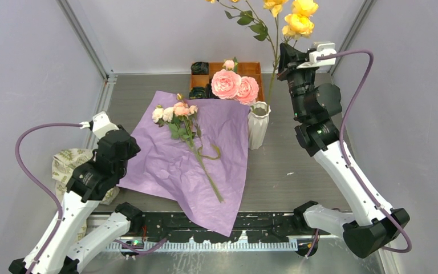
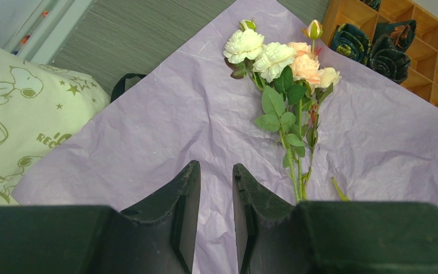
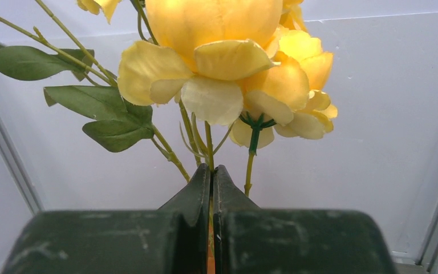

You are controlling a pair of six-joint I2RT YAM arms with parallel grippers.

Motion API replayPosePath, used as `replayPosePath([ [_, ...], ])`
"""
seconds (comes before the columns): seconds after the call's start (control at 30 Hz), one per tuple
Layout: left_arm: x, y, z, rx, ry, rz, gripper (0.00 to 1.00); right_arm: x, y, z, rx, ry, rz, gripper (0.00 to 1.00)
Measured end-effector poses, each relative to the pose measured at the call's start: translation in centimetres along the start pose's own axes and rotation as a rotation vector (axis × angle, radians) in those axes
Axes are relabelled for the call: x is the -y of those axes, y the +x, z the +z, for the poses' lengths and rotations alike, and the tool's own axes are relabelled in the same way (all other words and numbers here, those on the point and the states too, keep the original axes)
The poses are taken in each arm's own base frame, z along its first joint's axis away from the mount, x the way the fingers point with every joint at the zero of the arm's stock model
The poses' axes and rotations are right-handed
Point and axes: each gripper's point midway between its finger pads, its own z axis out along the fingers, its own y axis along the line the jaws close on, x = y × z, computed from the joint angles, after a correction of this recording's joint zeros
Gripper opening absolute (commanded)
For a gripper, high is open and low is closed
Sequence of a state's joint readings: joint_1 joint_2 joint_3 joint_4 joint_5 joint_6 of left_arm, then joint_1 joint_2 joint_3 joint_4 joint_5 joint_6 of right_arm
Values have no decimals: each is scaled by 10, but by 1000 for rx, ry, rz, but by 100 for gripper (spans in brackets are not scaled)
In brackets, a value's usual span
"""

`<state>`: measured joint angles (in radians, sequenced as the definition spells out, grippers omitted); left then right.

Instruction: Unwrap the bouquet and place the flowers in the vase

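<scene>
The bouquet is unwrapped: its purple paper (image 1: 171,162) (image 2: 148,131) lies flat on the table. A spray of cream and peach flowers (image 1: 174,111) (image 2: 274,54) lies on the paper, its green stem pointing toward me. My left gripper (image 1: 131,144) (image 2: 216,165) hovers open over the paper's left part, with nothing between its fingers. Two pink roses (image 1: 236,85) lean left over the rim of the white ribbed vase (image 1: 258,124). High above the vase, my right gripper (image 1: 283,52) (image 3: 211,166) is shut on the stem of the yellow flowers (image 1: 296,20) (image 3: 228,63).
An orange compartment tray (image 1: 252,68) (image 2: 428,63) with dark fabric coils (image 2: 370,45) stands behind the paper. A beige printed cloth (image 1: 68,162) (image 2: 11,108) lies at the left edge. Enclosure walls close in on both sides and at the back.
</scene>
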<state>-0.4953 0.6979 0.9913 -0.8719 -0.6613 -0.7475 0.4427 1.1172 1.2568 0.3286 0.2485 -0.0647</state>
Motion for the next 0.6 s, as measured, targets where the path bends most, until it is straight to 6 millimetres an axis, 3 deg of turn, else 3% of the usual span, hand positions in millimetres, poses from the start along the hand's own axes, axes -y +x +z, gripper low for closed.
replayPosePath([
  [0.6, 1, 2, 2, -6, -5, 7, 29, -13, 9, 12, 19, -43, 50, 1],
])
